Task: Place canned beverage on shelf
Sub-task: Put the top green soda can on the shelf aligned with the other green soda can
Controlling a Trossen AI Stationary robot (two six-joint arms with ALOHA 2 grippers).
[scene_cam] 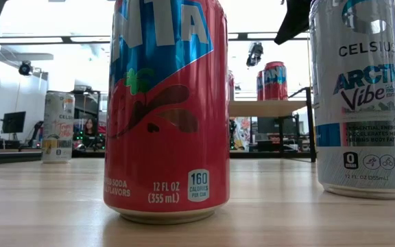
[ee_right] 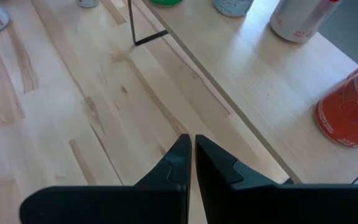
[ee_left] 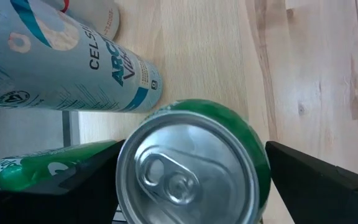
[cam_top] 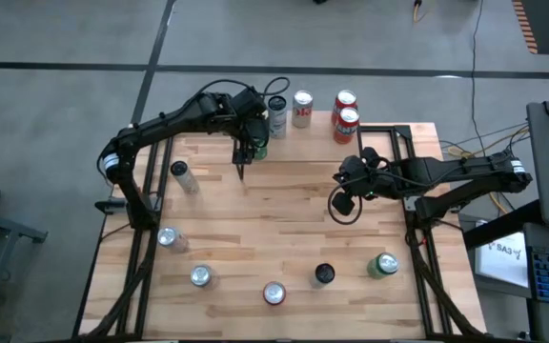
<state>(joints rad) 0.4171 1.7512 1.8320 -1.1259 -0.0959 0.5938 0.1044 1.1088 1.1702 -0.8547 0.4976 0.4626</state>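
Observation:
A green can (ee_left: 188, 168) stands upright on the shelf (cam_top: 303, 151), a low light-wood board at the table's far edge. My left gripper (cam_top: 252, 152) reaches down over it, one finger on each side. Beside it on the shelf stand a pale blue Celsius can (ee_left: 73, 62), a white-and-red can (cam_top: 301, 110) and two red cans (cam_top: 346, 114). My right gripper (ee_right: 191, 149) hangs shut with nothing in it above the bare tabletop, just in front of the shelf (ee_right: 260, 81). My left gripper has the green can between its two fingers, which lie against opposite sides of its wall (ee_left: 263, 180) below the rim. The fingers slant down from above and from the table's left. The can is upright, and its bottom (ee_right: 165, 2) rests on the shelf board.
Several more cans stand spread over the near half of the table, among them a red one (cam_top: 274, 293), a dark one (cam_top: 324, 274) and a green one (cam_top: 382, 265). The shelf's thin black leg (ee_right: 132, 25) stands close to my left gripper.

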